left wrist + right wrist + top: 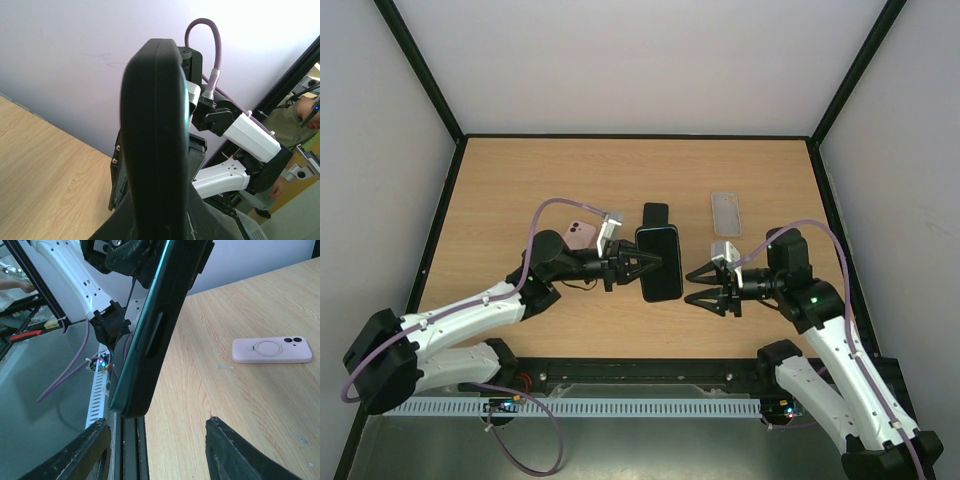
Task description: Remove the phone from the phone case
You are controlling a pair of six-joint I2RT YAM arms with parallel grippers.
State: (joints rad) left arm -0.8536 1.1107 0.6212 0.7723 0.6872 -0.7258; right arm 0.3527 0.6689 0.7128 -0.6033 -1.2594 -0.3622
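Note:
The phone in its black case (659,263) is held above the table's middle, gripped at its left edge by my left gripper (642,262), which is shut on it. In the left wrist view the cased phone (157,125) stands edge-on between the fingers (116,182). My right gripper (693,286) is open and empty just right of the phone, not touching it. In the right wrist view the phone (155,325) hangs edge-on with a teal rim, above and ahead of my open right gripper (157,452).
A pink phone case (582,235) lies on the table behind the left wrist and shows in the right wrist view (271,350). A clear case (726,212) lies at the back right. A black slab (655,214) lies behind the held phone.

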